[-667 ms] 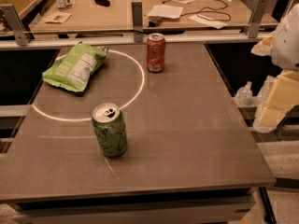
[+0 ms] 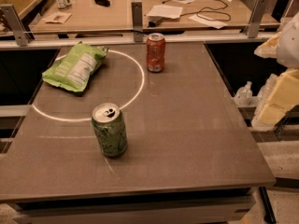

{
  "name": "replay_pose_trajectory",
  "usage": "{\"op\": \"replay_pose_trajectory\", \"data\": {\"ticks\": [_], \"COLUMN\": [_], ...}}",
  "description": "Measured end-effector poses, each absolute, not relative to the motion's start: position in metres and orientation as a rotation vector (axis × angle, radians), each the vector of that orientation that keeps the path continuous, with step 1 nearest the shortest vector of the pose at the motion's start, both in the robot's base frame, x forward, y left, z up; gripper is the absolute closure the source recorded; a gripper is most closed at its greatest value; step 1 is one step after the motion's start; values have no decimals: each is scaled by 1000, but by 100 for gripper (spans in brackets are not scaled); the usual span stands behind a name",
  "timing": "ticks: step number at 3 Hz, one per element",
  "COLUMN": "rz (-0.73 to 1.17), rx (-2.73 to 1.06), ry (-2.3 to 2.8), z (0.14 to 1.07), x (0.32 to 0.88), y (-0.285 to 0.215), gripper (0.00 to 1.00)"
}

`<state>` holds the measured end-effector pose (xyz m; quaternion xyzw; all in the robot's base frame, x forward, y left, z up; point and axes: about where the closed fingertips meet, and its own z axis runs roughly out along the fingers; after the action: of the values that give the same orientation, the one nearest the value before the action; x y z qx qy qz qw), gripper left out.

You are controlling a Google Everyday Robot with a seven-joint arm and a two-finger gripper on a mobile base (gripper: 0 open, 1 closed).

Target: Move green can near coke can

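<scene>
Nothing on the bench (image 2: pixel 196 139) has moved since the earlier frame, and the hand (image 2: pixel 279 94) at the right edge has at most drifted slightly. Nearest, the green can (image 2: pixel 110 129) stands upright toward the front left, at the near arc of a white ring (image 2: pixel 140 85) marked on the bench. The hand hangs off the bench's right side, well apart from both cans and holding neither; it is fully open. Farther back lies a green chip bag (image 2: pixel 74 68), and to the right of it the coke can (image 2: pixel 155 52) stands upright near the far edge. By my judgement the task is unstarted: grasping, carrying and setting down all remain.
</scene>
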<state>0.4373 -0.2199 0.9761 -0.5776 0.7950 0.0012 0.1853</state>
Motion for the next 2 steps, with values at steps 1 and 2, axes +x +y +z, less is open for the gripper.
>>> {"op": "replay_pose_trajectory", "data": {"ticks": [1, 2], "rz": [197, 377], "rx": [-1408, -1234], "ry": [2229, 2154], "z": [968, 964], "x": [439, 437], "y": [-238, -241], "gripper": [0, 0]}}
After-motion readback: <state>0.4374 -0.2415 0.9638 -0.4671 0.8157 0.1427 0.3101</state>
